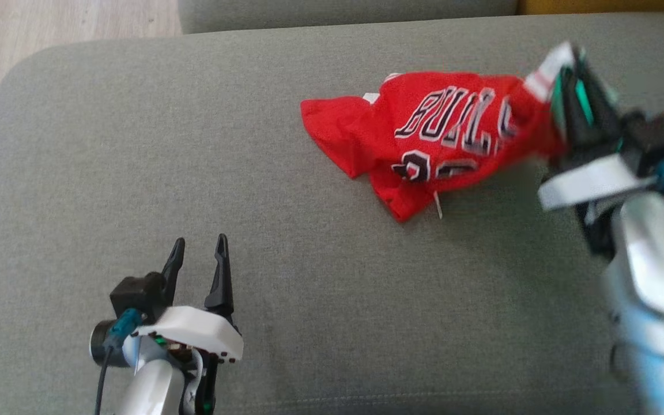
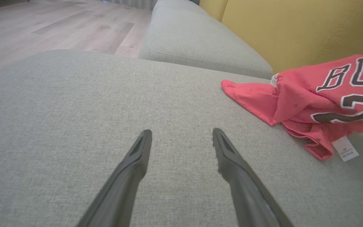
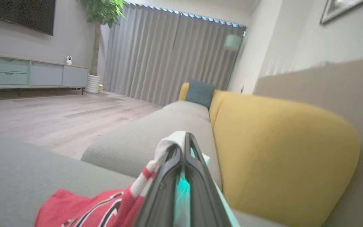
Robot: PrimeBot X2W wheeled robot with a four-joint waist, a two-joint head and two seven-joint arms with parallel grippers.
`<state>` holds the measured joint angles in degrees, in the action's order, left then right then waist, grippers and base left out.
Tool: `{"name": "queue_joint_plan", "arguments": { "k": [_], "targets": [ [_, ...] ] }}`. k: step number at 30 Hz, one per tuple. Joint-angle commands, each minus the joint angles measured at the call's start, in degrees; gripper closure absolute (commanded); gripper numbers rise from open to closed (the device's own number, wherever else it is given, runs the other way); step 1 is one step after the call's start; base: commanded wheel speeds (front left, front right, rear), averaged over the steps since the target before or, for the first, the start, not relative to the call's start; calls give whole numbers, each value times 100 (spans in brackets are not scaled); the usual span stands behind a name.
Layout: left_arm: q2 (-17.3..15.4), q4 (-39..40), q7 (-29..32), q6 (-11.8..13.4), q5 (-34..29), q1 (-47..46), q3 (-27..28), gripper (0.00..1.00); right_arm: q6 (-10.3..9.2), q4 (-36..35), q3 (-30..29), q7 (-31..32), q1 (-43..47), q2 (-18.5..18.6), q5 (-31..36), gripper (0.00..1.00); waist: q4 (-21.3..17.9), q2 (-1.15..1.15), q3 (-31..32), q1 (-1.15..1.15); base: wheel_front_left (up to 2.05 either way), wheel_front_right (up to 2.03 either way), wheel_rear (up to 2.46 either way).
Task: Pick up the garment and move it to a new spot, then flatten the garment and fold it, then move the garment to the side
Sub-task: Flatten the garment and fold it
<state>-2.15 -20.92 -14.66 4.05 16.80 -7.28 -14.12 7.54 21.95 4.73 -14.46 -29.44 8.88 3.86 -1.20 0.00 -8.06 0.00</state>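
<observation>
The right hand (image 1: pixel 571 80) is closed on the white-and-red trimmed edge of the red garment (image 1: pixel 424 132) and holds this edge above the grey sofa seat (image 1: pixel 193 144), at the seat's right side. The rest of the garment lies crumpled on the seat, with its letters and number facing up. The left hand (image 1: pixel 200 253) is near the front left of the seat, well apart from the garment, open wide and holding nothing.

Red garment (image 1: pixel 424 132) with white-edged black lettering on grey sofa cushion (image 1: pixel 251 173).
</observation>
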Motion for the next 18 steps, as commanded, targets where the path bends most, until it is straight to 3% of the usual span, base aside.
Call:
{"name": "queue_joint_plan", "arguments": {
  "k": [1,10,15,18],
  "targets": [
    [-73,143,-34,23,28,-112,144,0,-5,-261,314,-54,-538,171,97,100,3,0,-6,0,0,0,0],
    [-73,145,-34,62,197,-190,-15,0,-5,-73,1625,132,-1934,579,12,100,277,0,-75,0,0,0,0],
    [-73,130,-34,34,232,-288,-171,0,-5,457,2426,191,-2939,308,-90,100,571,0,-166,0,0,0,0],
    [-73,91,-34,13,255,-350,-304,0,-5,941,2437,152,-3690,40,-52,100,759,0,-221,0,0,0,0]
  ]
}}
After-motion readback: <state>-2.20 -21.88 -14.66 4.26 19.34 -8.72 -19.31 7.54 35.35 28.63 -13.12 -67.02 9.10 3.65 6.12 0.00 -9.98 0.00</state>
